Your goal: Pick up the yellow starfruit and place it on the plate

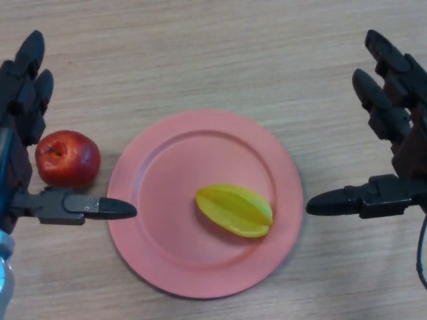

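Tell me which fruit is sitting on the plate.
The yellow starfruit, lying inside the pink plate; the red apple rests on the table beside the plate's left edge.

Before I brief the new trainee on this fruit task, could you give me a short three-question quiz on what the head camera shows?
1. True or false: the yellow starfruit lies on the pink plate.
2. Which fruit sits off the plate? A) red apple B) banana C) orange
3. Fill in: both the left hand and the right hand are ____, holding nothing.

Key: 1 true; 2 A; 3 open
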`<action>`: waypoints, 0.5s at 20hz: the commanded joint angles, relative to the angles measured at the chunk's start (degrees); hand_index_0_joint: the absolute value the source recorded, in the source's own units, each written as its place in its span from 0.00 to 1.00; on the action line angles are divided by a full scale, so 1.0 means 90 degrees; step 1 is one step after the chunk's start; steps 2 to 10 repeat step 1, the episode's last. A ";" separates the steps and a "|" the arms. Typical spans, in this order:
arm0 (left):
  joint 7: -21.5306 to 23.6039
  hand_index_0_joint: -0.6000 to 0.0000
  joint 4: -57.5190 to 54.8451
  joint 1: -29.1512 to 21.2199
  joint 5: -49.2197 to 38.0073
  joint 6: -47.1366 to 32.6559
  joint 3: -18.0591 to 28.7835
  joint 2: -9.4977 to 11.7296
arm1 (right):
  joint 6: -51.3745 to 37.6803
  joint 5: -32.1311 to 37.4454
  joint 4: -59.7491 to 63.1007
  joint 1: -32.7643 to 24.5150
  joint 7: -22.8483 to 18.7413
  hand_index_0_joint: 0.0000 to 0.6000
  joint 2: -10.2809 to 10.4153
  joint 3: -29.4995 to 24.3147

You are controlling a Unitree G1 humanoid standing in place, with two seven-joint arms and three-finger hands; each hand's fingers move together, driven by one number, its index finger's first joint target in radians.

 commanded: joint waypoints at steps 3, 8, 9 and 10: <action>0.0221 1.00 -0.0388 -0.0180 0.0081 -0.1058 0.0421 0.0208 | -0.0838 -0.0036 -0.0529 -0.0105 -0.0031 0.00 -0.0183 -0.0332; 0.0221 1.00 -0.0388 -0.0180 0.0081 -0.1058 0.0421 0.0208 | -0.0838 -0.0036 -0.0529 -0.0105 -0.0031 0.00 -0.0183 -0.0332; 0.0221 1.00 -0.0388 -0.0180 0.0081 -0.1058 0.0421 0.0208 | -0.0838 -0.0036 -0.0529 -0.0105 -0.0031 0.00 -0.0183 -0.0332; 0.0221 1.00 -0.0388 -0.0180 0.0081 -0.1058 0.0421 0.0208 | -0.0838 -0.0036 -0.0529 -0.0105 -0.0031 0.00 -0.0183 -0.0332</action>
